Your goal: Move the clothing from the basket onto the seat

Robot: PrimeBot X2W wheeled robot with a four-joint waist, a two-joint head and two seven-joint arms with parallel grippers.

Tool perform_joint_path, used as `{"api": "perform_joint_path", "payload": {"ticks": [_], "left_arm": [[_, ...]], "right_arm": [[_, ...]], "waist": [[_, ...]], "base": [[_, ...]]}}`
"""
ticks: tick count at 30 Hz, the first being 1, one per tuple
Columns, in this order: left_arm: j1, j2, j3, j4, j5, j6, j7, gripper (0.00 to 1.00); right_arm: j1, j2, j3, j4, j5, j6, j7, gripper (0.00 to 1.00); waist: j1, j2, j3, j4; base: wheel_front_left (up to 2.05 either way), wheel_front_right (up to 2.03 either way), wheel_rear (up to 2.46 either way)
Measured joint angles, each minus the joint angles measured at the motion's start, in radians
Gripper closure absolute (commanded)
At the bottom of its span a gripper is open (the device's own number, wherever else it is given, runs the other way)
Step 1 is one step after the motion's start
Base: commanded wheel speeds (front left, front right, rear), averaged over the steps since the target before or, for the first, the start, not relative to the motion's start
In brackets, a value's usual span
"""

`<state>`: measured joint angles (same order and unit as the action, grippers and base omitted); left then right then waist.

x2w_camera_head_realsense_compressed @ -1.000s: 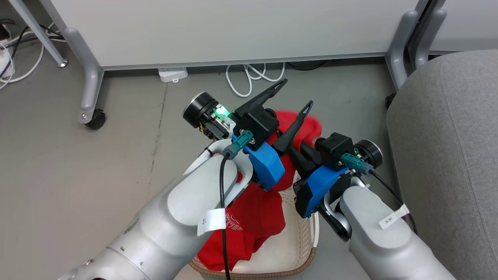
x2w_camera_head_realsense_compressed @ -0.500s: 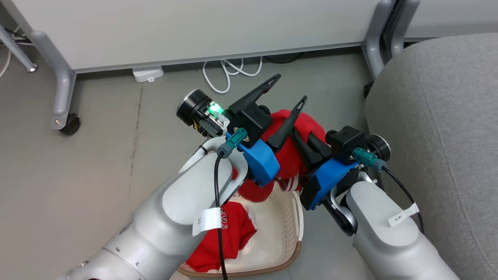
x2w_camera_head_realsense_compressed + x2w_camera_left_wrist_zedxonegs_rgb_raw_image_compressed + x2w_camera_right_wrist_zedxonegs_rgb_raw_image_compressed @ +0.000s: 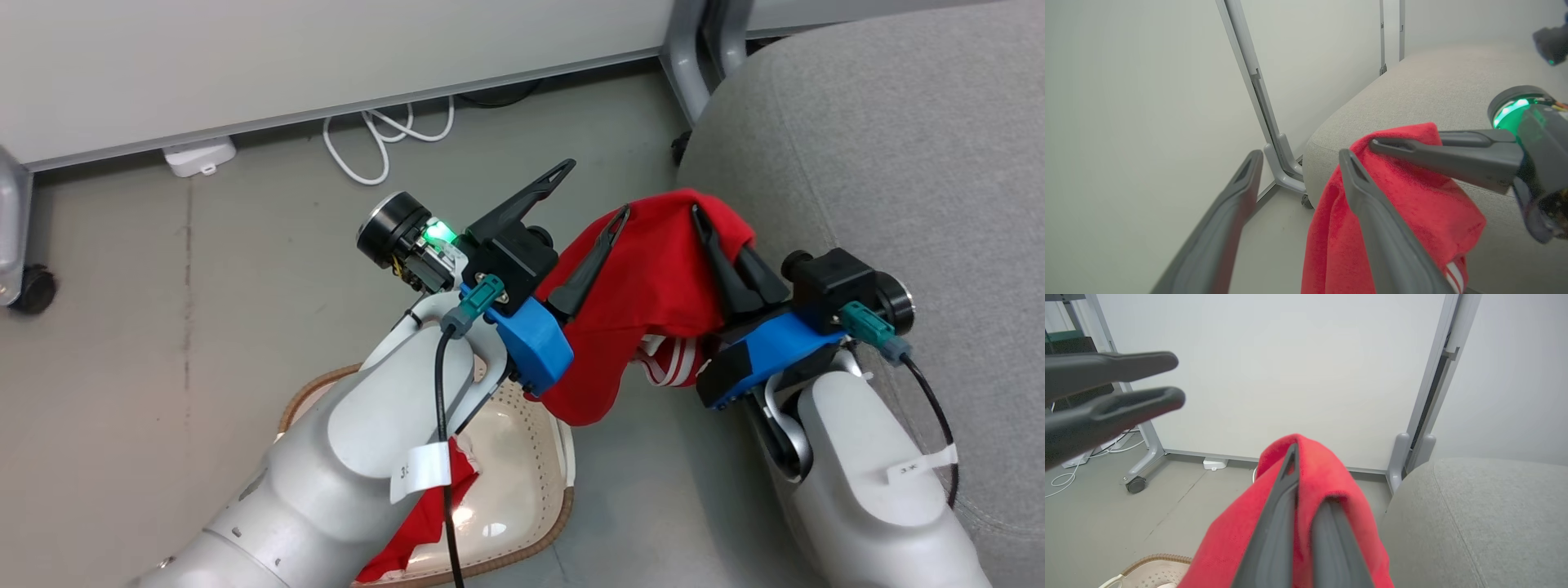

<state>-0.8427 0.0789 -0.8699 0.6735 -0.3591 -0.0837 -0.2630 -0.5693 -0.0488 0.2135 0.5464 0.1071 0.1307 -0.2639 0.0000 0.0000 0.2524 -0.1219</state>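
My right gripper is shut on a red garment with white side stripes, which hangs in the air at the front edge of the grey seat. The right wrist view shows the red garment draped over my right gripper. My left gripper is open beside it with nothing between its fingers; one finger lies along the cloth's left edge. A second red garment lies in the cream basket on the floor, mostly hidden under my left forearm.
A pale partition panel on grey wheeled legs stands behind. White cables and a white box lie on the floor at its foot. Open grey floor lies left of the basket.
The camera has turned right, bringing the seat closer. My right gripper has lifted the striped garment out of the basket and carried it right to the seat's edge. The left gripper stays open.
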Motion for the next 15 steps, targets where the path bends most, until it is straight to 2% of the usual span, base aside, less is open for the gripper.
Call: {"api": "perform_joint_path", "payload": {"ticks": [7,15], "left_arm": [[0.020,0.007,0.010,-0.021,0.018,-0.005,0.000,0.00],[0.066,0.014,0.006,-0.063,0.037,-0.020,0.000,0.00]], "right_arm": [[0.057,-0.001,-0.114,-0.084,-0.049,0.000,0.000,1.00],[0.126,-0.001,-0.172,-0.170,-0.059,0.000,0.000,1.00]], "waist": [[0.0000,0.0000,0.018,-0.079],[0.0000,0.0000,0.028,-0.185]], "base": [[0.00,0.00,0.00],[0.00,0.00,0.00]]}}
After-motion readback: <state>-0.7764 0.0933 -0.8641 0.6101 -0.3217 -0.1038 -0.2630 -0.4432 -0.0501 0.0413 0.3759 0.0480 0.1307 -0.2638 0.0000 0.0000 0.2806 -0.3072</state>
